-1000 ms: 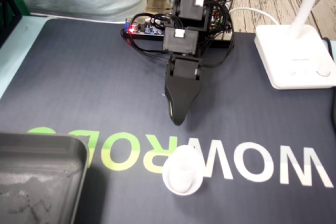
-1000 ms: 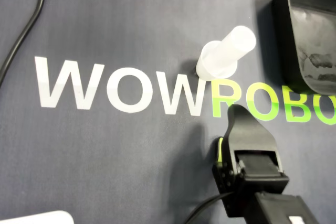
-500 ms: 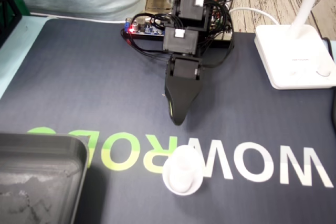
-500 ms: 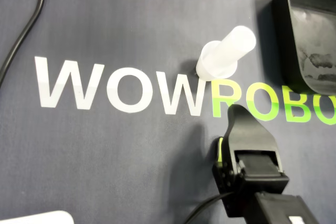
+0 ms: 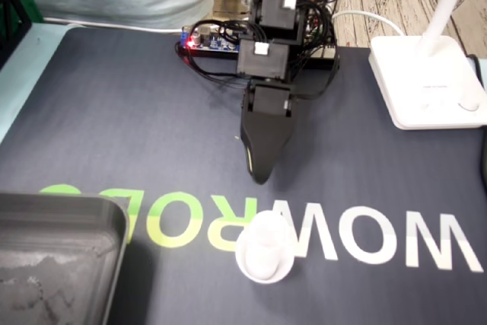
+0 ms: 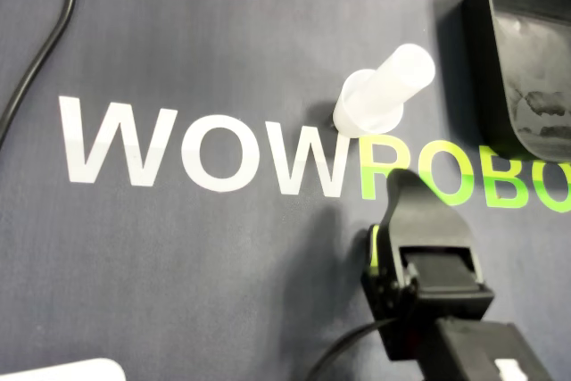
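Note:
A translucent white cup [image 5: 264, 253] stands on a small round base on the dark mat, over the "WOWROBO" lettering; the overhead view shows the cup [image 6: 384, 95] leaning up and right. My black gripper [image 5: 259, 175] points down at the mat just behind the cup, a short gap away. From above, the gripper [image 6: 401, 180] tip sits just below the cup over the green letters. Its jaws are part open, with a thin green strip along one edge and nothing between them.
A dark grey tray [image 5: 46, 264] fills the near left corner in the fixed view and the tray [image 6: 526, 60] the upper right from above. A white lamp base [image 5: 426, 85] stands at the right. A circuit board [image 5: 209, 39] and cables sit behind the arm. A black cable [image 6: 45, 51] crosses the mat.
The gripper has crept slightly toward the cup. The cup and tray have not moved.

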You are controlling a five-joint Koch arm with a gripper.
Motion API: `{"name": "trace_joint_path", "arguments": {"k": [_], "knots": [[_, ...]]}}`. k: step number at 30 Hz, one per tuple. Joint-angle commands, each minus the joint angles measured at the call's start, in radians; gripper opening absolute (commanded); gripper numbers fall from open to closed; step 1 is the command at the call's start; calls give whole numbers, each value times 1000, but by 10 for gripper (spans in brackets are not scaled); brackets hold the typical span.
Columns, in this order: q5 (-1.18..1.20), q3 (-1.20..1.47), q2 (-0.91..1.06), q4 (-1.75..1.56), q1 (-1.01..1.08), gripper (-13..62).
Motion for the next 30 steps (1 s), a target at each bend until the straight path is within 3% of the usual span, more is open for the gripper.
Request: {"name": "trace_joint_path", "arguments": {"k": [1,6,9,18,26,30], "knots": [[-34,-69,75,-20,-6,328],[-155,-141,75,-25,-9,329],[-437,-172,77,-133,-6,330],[-956,-166,78,-407,-14,330],[-1243,-120,63,-583,-14,330],[-1285,-87,-43,-744,-12,330]]}}
